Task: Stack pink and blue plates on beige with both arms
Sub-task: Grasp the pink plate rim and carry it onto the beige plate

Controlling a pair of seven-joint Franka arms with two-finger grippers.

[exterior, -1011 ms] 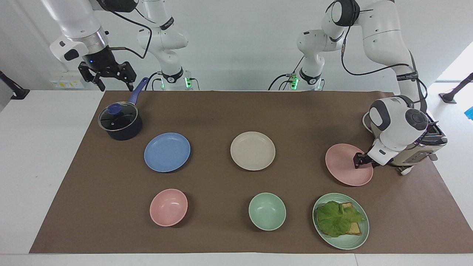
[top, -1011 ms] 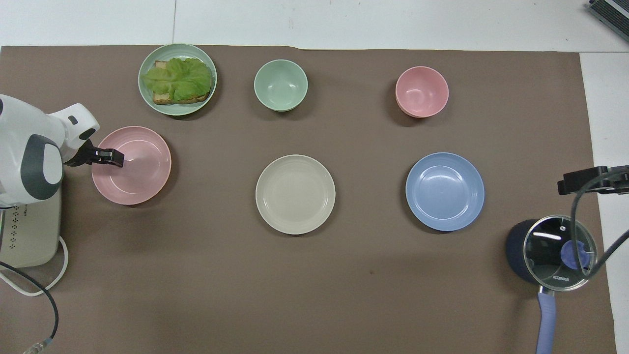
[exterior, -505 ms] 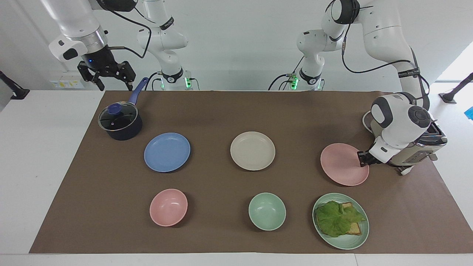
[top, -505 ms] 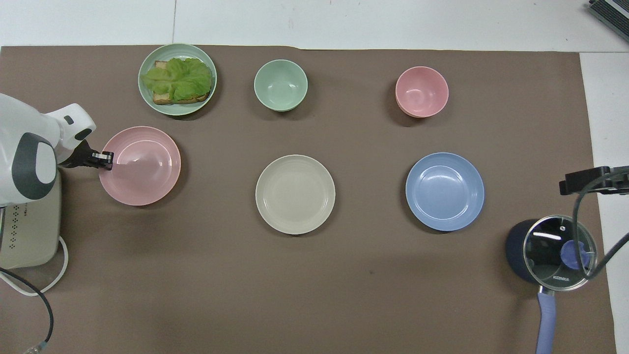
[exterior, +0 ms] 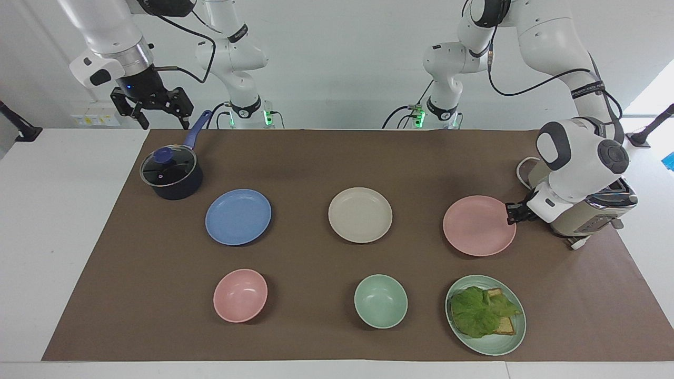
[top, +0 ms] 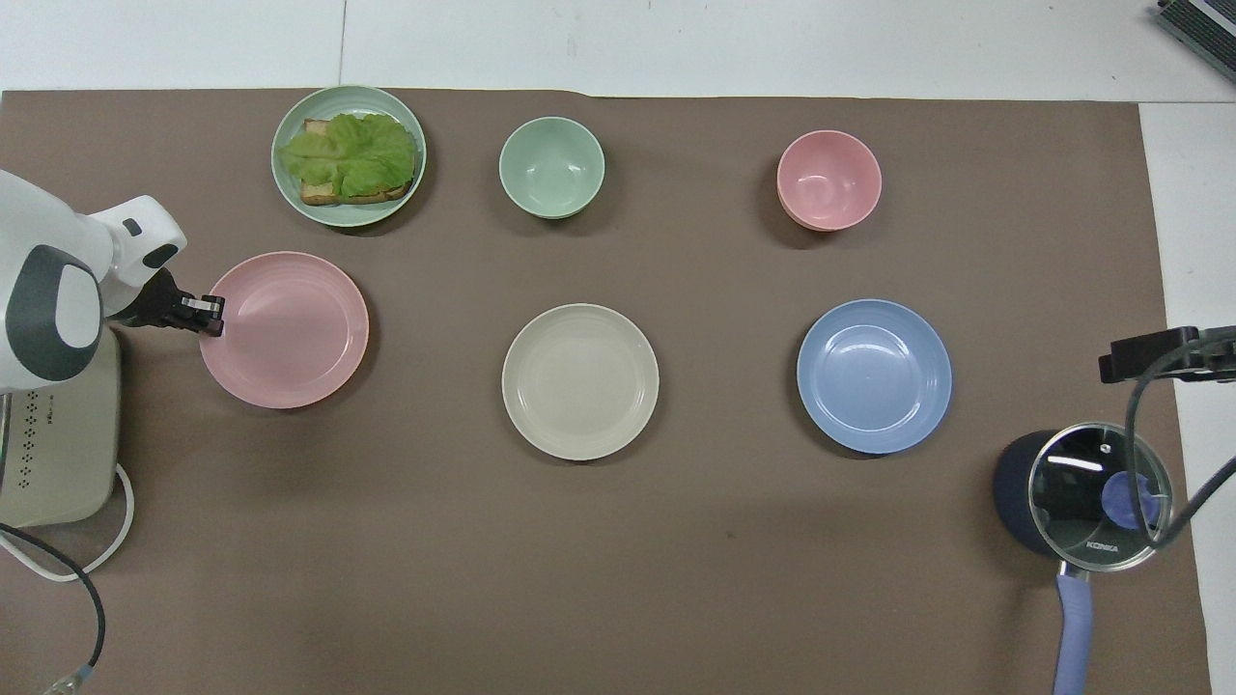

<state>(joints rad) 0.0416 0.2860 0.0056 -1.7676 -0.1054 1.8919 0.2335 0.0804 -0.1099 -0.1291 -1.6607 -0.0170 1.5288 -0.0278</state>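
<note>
The pale pink plate (exterior: pixel 478 225) (top: pixel 286 329) hangs just above the mat toward the left arm's end, casting a shadow beneath it. My left gripper (exterior: pixel 511 213) (top: pixel 209 316) is shut on its rim at the side toward the toaster. The beige plate (exterior: pixel 360 215) (top: pixel 580 381) lies in the middle of the mat. The blue plate (exterior: pixel 238 216) (top: pixel 874 375) lies beside it toward the right arm's end. My right gripper (exterior: pixel 154 108) waits open, raised above the mat's corner near the pot's handle.
A dark pot with a glass lid (exterior: pixel 171 174) (top: pixel 1086 494) stands nearer the robots than the blue plate. A beige toaster (exterior: pixel 584 216) (top: pixel 56 434) stands under the left arm. Farther out lie a pink bowl (exterior: pixel 240 295), a green bowl (exterior: pixel 380 301) and a green plate (exterior: pixel 503 343) with lettuce toast.
My left gripper closed on the pink plate's rim, then lifted it and carried it a little toward the beige plate. The right arm barely moved.
</note>
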